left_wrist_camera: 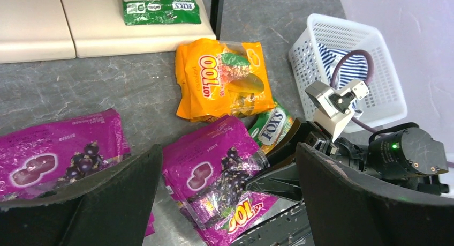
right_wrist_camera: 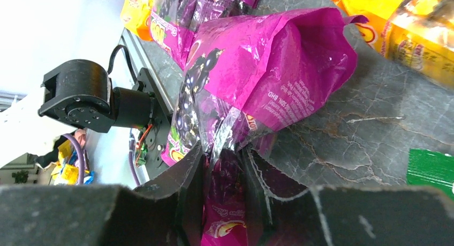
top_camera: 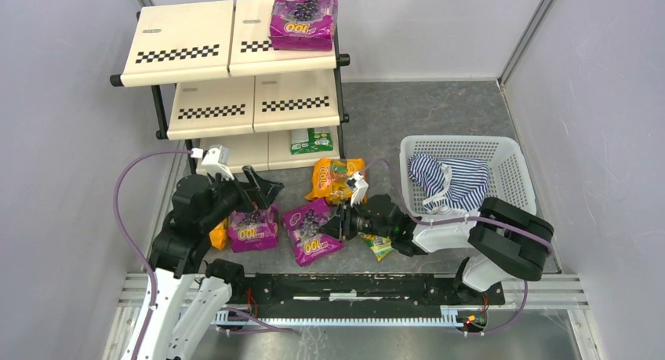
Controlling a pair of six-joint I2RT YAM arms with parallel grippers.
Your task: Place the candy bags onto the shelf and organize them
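Right gripper (right_wrist_camera: 222, 155) has its jaws pinched on the crinkled side edge of a glossy purple plastic grape-print pouch (top_camera: 312, 233), film bunched between the fingers. Pouch lies on the grey table (top_camera: 392, 117), directly left of that gripper in the top view, long axis roughly front-to-back and slightly skewed, so the grip is on a long side. Three-tier cream-panel shelf with black tube frame (top_camera: 196, 42) sits beyond and further left; the lift likely has to carry away from the arm bases and leftwards. Right arm owns this one. Left gripper (top_camera: 263, 186) hangs jaws wide apart over a second purple pouch (top_camera: 252, 228) just beside. Third purple pouch (top_camera: 303, 16) already on the top tier, green pouch (top_camera: 311, 140) on the bottom one; orange pouch (top_camera: 336, 180) on the table near.
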